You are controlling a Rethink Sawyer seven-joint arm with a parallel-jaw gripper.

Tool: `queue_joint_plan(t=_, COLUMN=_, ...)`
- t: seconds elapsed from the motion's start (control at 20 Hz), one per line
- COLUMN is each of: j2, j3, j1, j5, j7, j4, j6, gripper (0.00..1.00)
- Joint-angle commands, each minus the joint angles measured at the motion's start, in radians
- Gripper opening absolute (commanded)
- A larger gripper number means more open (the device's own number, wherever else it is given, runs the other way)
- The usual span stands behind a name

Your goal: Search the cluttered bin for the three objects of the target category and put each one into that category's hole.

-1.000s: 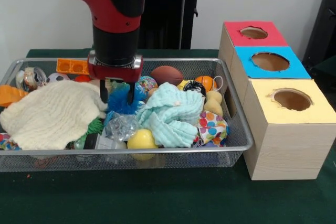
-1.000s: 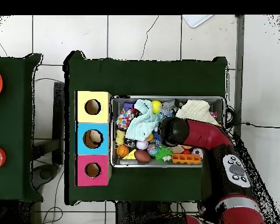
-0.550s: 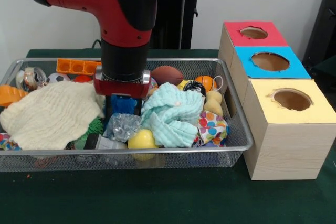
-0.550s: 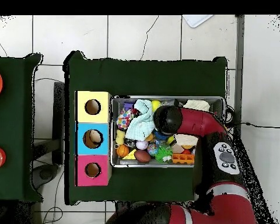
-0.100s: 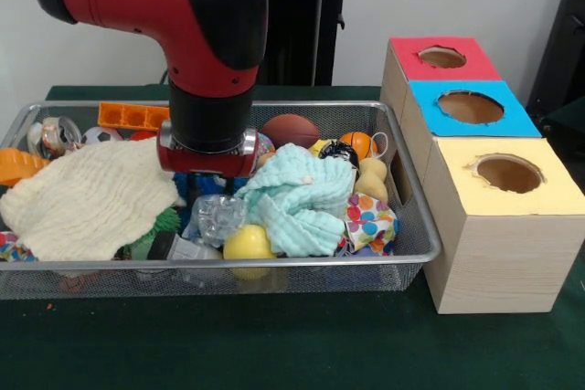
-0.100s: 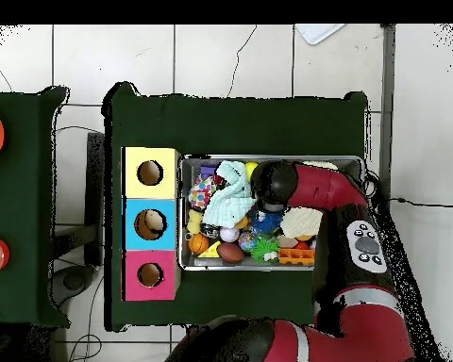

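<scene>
The arm is reaching down into the wire bin point(image 5: 416, 242), and the gripper point(image 5: 205, 191) is sitting low among the clutter just left of the mint cloth point(image 5: 297, 200). Its fingers show just below the wrist, parted around a blue toy, but I cannot tell whether it is gripping anything.

Relative to the mint cloth: a cream cloth point(image 5: 87, 196) is lying well to its left, a yellow ball point(image 5: 247, 243) in front of it, a small football point(image 5: 291, 131) behind it. The target category is not stated, so the target objects cannot be picked out; they are presumably in the bin.

Judgement: the probe should be going straight down, then lifting vertically clear of the mint cloth before crossing to the holed boxes point(image 5: 475, 130) right of the cloth.

No readable writing or brand is showing anywhere.
</scene>
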Motion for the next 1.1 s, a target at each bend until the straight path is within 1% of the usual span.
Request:
queue_joint_plan(t=0.05, j2=0.038, j3=0.054, j1=-0.007, j5=0.002, j7=0.030, j4=-0.076, j6=0.056, gripper=0.00)
queue_joint_plan(t=0.35, j2=0.042, j3=0.062, j1=-0.012, j5=-0.004, j7=0.025, j4=-0.091, j6=0.058, gripper=0.00)
queue_joint_plan(t=0.7, j2=0.048, j3=0.047, j1=0.014, j5=0.002, j7=0.051, j4=-0.146, j6=0.121, gripper=0.00)
queue_joint_plan(t=0.8, j2=0.031, j3=0.042, j1=0.025, j5=0.008, j7=0.061, j4=-0.143, j6=0.153, gripper=0.00)
queue_joint_plan(t=1.05, j2=-0.039, j3=0.031, j1=0.055, j5=0.022, j7=0.086, j4=-0.112, j6=0.240, gripper=0.00)
queue_joint_plan(t=1.1, j2=-0.061, j3=0.027, j1=0.056, j5=0.024, j7=0.089, j4=-0.087, j6=0.241, gripper=0.00)
